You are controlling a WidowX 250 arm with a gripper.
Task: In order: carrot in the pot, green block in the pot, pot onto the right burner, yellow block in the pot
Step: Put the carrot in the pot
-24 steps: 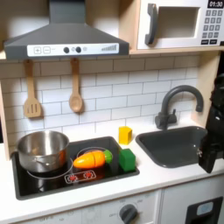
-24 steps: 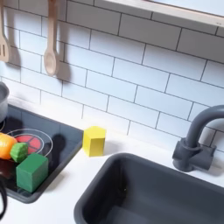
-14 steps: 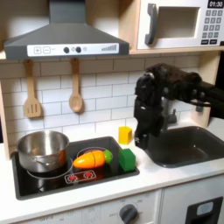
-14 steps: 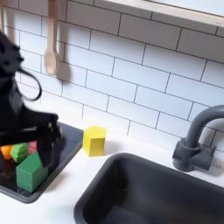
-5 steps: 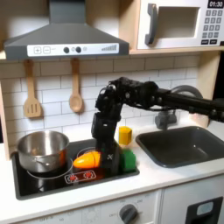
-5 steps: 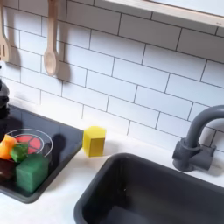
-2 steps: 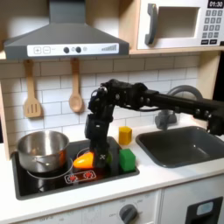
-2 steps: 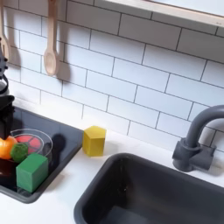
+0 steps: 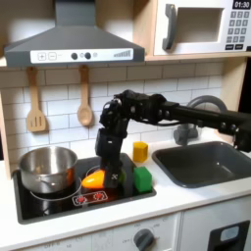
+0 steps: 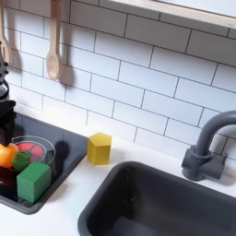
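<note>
From my console, in the first exterior view, the pot (image 9: 47, 169) sits at the cooktop's (image 9: 59, 204) left end, well to the left of the jaws, and I see nothing inside it; the carrot (image 9: 94, 179) lies on its side right at the jaws, on the red burner (image 9: 90, 197), its orange end poking out to their left; the gripper (image 9: 110, 179) hangs straight down over it, and I cannot tell whether the jaws are parted or clenched on the carrot; the green block (image 9: 143, 178) stands just to the right of the jaws; the yellow block (image 9: 140, 151) rests on the counter behind and right of them; the sink (image 9: 211, 162) lies far right. In the second exterior view the carrot (image 10: 5, 155) lies just short of the green block (image 10: 33, 181).
</note>
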